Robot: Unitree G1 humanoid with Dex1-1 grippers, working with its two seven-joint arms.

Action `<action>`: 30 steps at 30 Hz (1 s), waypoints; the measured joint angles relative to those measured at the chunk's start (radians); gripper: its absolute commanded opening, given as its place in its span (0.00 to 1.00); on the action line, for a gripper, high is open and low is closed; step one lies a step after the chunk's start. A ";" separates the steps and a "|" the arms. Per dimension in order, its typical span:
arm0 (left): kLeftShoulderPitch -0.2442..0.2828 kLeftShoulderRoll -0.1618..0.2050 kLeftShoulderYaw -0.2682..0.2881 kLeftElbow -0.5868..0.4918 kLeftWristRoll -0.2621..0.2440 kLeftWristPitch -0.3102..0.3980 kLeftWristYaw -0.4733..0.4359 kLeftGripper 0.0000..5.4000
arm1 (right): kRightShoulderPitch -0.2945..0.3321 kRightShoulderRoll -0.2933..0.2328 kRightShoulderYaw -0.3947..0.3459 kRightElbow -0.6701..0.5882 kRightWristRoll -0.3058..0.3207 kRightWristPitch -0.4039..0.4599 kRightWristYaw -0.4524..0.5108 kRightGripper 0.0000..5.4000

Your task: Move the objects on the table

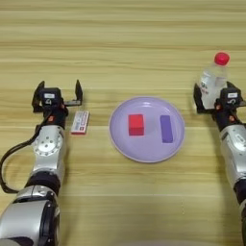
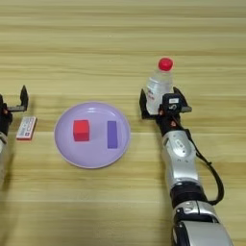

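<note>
**Clearly a tall bottle between low, open fingers is the main hazard**

Right now the right gripper [image 2: 158,106] sits at the right of the frame with its two black fingers standing either side of the lower body of the water bottle [image 2: 158,86]. The bottle stands upright, red cap on top, and the fingers look close against its sides, though they are still open and do not grip it yet. The open fingers are low and the bottle is tall and clear-walled, so a quick sideways move could tip it or let it slip out and roll across the worktop [image 1: 120,43]. A hard squeeze could also buckle the thin plastic.

At the left of the frame, the left gripper [image 1: 57,95] rests with its fingers spread wide and holding nothing. The white pack [image 1: 80,122] lies flat just below and to the right of it, near the left rim of the lilac plate [image 1: 120,144]. Being so thin, the pack could be pushed along the wood instead of picked up, and shoved against the plate.

On the plate lie the red cube [image 1: 136,124] and, beside it, a small purple block [image 1: 166,128], apart from each other. Any reach for the cube could knock the purple block or drag the plate if the fingers come in too low.
</note>
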 measured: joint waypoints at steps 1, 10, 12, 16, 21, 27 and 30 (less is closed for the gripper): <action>0.000 0.000 0.000 0.000 0.000 0.000 0.000 1.00 | 0.000 0.001 0.000 -0.001 0.002 0.000 0.002 0.85; 0.000 0.000 0.000 0.000 0.000 0.000 0.000 1.00 | 0.000 0.001 0.004 -0.001 -0.001 0.000 0.001 0.67; 0.000 0.000 0.000 0.000 0.000 0.000 0.000 1.00 | -0.004 0.000 0.005 0.004 -0.002 0.000 0.001 0.64; 0.000 0.000 0.000 0.001 0.000 0.000 0.000 1.00 | -0.029 -0.004 0.006 0.033 -0.009 0.002 0.002 0.58; 0.000 0.000 0.000 0.001 0.000 0.000 0.000 1.00 | -0.030 -0.007 0.010 0.034 -0.016 0.001 0.002 0.56; 0.000 -0.001 -0.001 0.001 0.000 -0.001 0.001 1.00 | 0.028 -0.010 0.024 -0.043 -0.017 0.009 0.012 0.55; 0.000 -0.004 -0.001 -0.001 0.000 -0.001 0.005 1.00 | 0.064 -0.011 0.033 -0.089 -0.017 0.025 0.021 0.55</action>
